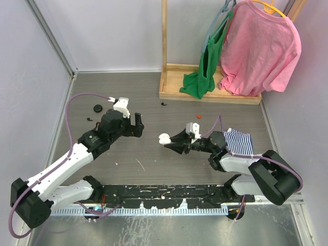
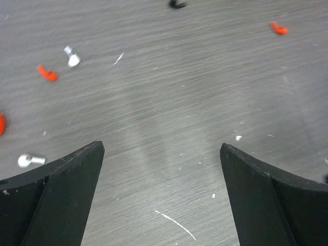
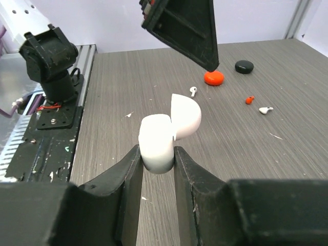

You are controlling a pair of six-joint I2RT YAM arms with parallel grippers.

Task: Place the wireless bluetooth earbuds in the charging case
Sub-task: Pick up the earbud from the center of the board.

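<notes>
My right gripper point(image 3: 158, 150) is shut on a white charging case point(image 3: 156, 138), held above the table with its lid point(image 3: 185, 115) hinged open; in the top view the case point(image 1: 164, 138) sits at the tips of that gripper point(image 1: 173, 141). The left gripper point(image 2: 162, 147) is open with only bare table between its fingers, and it hangs left of the case point(image 1: 137, 126). Loose earbuds lie on the table: two white point(image 2: 72, 57) point(image 2: 28, 160), two red point(image 2: 47, 74) point(image 2: 278, 28), two black point(image 2: 177, 4). The right wrist view shows white ones point(image 3: 193, 91) point(image 3: 265, 109) and a red one point(image 3: 249, 100).
A red round case point(image 3: 213, 78) and a black round case point(image 3: 244, 66) lie beyond the held case. A wooden rack point(image 1: 170, 85) with a green cloth point(image 1: 205, 66) and a pink shirt point(image 1: 261, 51) stands at the back right. A striped cloth point(image 1: 238, 139) lies on the table behind the right arm.
</notes>
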